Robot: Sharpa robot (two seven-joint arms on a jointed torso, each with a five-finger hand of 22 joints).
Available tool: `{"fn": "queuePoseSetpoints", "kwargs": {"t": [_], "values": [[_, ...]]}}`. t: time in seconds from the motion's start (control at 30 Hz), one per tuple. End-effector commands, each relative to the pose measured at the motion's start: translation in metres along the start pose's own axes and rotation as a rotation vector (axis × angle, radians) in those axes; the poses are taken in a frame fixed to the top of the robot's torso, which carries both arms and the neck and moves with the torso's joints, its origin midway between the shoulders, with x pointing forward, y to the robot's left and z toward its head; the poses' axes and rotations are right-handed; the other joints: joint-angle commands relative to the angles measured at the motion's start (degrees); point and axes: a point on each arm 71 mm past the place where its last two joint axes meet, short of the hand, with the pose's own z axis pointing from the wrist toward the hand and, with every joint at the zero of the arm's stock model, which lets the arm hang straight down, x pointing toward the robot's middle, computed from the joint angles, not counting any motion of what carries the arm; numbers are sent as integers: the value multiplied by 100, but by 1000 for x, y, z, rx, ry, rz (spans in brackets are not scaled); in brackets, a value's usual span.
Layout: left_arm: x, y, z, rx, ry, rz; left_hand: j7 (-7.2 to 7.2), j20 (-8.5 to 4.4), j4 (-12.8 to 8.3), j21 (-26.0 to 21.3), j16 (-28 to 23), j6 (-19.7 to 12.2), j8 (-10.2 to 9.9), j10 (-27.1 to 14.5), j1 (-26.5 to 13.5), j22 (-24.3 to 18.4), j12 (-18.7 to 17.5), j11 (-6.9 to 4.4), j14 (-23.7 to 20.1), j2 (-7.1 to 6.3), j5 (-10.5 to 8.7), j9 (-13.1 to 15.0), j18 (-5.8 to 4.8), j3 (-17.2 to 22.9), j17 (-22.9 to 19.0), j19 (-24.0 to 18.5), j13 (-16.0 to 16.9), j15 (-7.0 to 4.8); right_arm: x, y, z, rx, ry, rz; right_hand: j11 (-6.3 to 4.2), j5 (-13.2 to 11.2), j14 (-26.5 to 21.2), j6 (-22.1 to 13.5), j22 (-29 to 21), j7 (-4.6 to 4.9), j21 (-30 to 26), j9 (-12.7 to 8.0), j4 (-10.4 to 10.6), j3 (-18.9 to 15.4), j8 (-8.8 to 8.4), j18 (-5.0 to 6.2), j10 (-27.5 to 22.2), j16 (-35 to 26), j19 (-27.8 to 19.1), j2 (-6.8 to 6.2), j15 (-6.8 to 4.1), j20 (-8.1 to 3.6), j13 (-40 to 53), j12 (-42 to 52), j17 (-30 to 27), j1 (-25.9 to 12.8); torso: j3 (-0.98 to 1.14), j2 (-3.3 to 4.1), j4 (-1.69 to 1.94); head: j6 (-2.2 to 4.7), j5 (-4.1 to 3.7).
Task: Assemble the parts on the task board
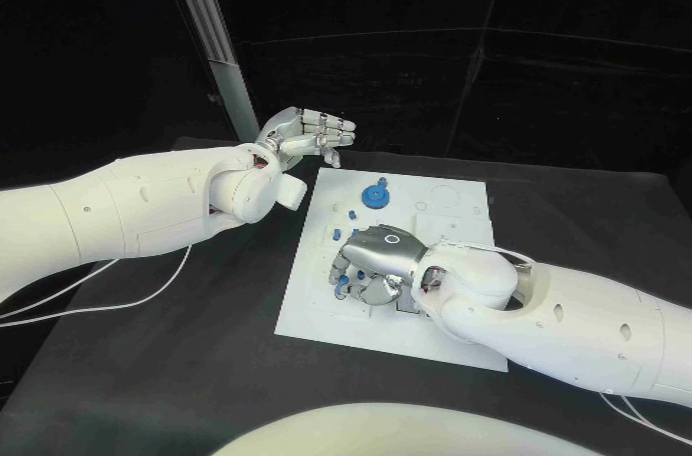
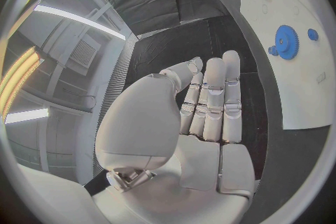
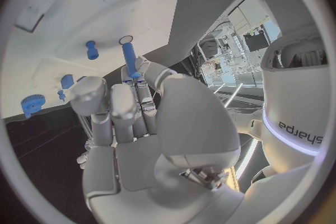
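The white task board [image 1: 450,208] lies in the middle of the black table. A blue gear [image 1: 375,194] stands on its far left part, also seen as the gear [image 2: 285,42] with a small blue peg [image 2: 312,34] beside it. My right hand [image 1: 378,264] is low over the board's near left area, among small blue parts [image 1: 340,276]. In the right wrist view its fingertips [image 3: 134,77] hold the near end of a long blue pin [image 3: 129,59], whose far end meets a ringed hole in the board. My left hand [image 1: 306,134] hovers off the board's far left corner, its fingers [image 2: 213,95] straight and empty.
Further blue pieces sit on the board near the right hand: a short peg [image 3: 92,49], a small part [image 3: 67,81] and the gear [image 3: 31,105]. A grey post [image 1: 224,61] rises behind the left hand. White cables [image 1: 130,296] trail over the table's left side.
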Motion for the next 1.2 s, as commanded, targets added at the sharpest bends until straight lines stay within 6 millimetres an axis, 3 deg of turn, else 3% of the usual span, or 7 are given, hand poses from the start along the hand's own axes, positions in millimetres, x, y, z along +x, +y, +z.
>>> {"fn": "queuePoseSetpoints", "kwargs": {"t": [0.03,0.37,1.2], "values": [[1,-2,1,8,11,-6,-12,40,-20,21,32,-44,33,-49,-26,2,41,-13,-12,30,-2,-2,88,-26,-10,1,-7,17,0,1,1,-11,8,-7,-141,18,62,-7,6,45,18,-10,-3,36,-33,-86,164,18,15,-5,-25,-28,6,21,5,50,4,2,8,-1,-1],[1,-2,1,8,10,-6,-12,40,-20,21,32,-44,33,-49,-26,2,41,-13,-12,30,-2,-2,88,-26,-10,1,-7,17,4,0,2,-7,29,-8,-141,18,62,-7,6,45,18,-10,-3,36,-33,-86,164,18,15,-5,-25,-28,6,21,5,50,4,3,3,-40,6],[1,-2,1,8,10,-5,-12,40,-20,21,32,-44,33,-49,-26,2,41,-13,-12,30,-2,-2,88,-26,-10,1,-7,17,10,-2,7,2,52,-53,-138,26,60,-4,13,47,24,-10,-12,44,-35,-87,166,18,14,-3,-23,-26,8,17,0,51,2,0,0,-45,7]]}}
